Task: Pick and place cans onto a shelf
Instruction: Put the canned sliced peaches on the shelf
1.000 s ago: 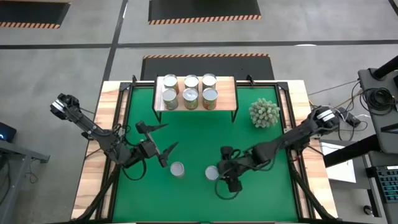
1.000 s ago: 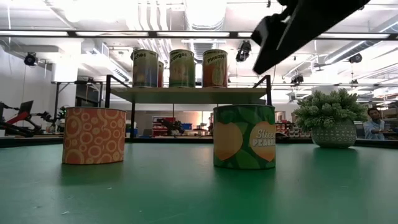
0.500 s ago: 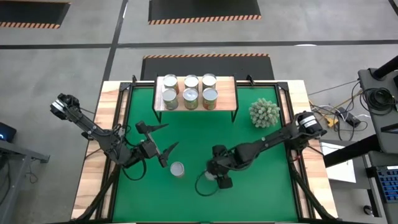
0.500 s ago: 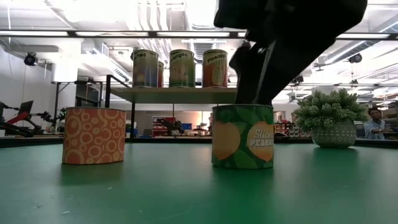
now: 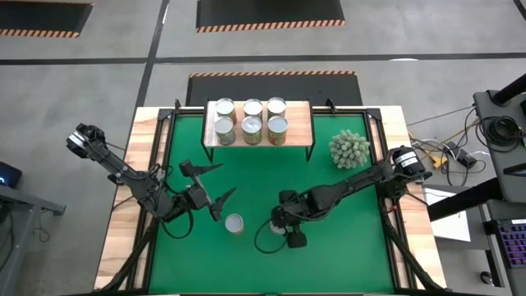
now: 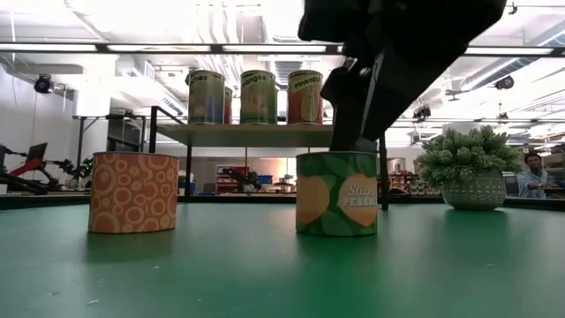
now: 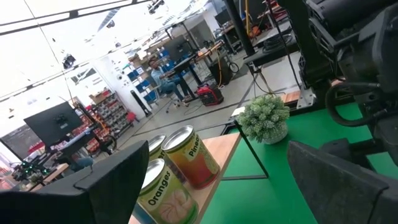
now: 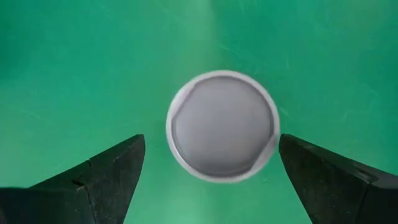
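Two cans stand upright on the green mat. The orange-patterned can (image 6: 134,193), with its silver top (image 5: 234,224), is untouched. My right gripper (image 8: 210,140) hangs open just above the green peaches can (image 6: 336,194), pointing steeply down. One finger stands on each side of that can's silver top (image 8: 222,126). In the high view the gripper (image 5: 284,228) hides most of this can. My left gripper (image 5: 215,182) waits open and level, left of the cans. Several cans (image 5: 251,120) stand on the wooden shelf (image 5: 301,123) at the far edge. My right gripper comes at the green can from above, with its fingers (image 8: 311,168) astride the top rim (image 8: 273,134). In the low view a dark fingertip (image 6: 353,141) reaches down to the can's top edge. I cannot tell whether it touches the can.
A spiky pale-green plant (image 5: 349,149) in a pot stands right of the shelf. The shelf's black legs (image 6: 188,172) rise behind the two cans. Bare green mat (image 5: 345,247) lies near the front edge and to the right.
My right gripper has gone toward the table's left and down, tipping more steeply, and now hangs over the green can. That can has slid a little to the left and farther off in the low view, still upright.
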Tool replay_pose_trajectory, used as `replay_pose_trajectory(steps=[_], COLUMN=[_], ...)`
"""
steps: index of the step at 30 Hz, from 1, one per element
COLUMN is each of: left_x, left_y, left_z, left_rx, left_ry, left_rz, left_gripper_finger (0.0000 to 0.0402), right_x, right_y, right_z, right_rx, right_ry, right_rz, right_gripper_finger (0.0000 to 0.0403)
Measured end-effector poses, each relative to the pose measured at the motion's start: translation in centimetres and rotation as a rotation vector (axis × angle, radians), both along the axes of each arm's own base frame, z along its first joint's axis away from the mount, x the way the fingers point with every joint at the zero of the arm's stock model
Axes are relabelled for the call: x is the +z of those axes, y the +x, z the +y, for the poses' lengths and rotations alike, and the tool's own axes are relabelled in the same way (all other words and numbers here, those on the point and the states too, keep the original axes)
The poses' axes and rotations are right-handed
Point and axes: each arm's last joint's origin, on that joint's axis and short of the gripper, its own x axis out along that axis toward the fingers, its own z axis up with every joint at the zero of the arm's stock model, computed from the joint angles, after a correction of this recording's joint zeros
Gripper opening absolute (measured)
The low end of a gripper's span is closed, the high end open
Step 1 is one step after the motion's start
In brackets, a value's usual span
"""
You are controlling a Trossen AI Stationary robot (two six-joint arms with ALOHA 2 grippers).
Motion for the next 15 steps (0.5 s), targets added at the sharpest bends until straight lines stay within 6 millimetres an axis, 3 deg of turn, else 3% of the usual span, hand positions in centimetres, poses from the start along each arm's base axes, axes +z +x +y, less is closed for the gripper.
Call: replay_pose_trajectory(steps=[15], left_x=[-0.01], left_y=[0.0], left_z=[0.0], left_rx=[0.0], left_ry=[0.0], left_rz=[0.0], left_gripper_finger=[0.0362], right_x=[0.12], right_y=[0.03], right_z=[-0.12], right_rx=[-0.025], right_ry=[-0.044], right_rz=[-0.014], right_gripper_finger=[0.0359])
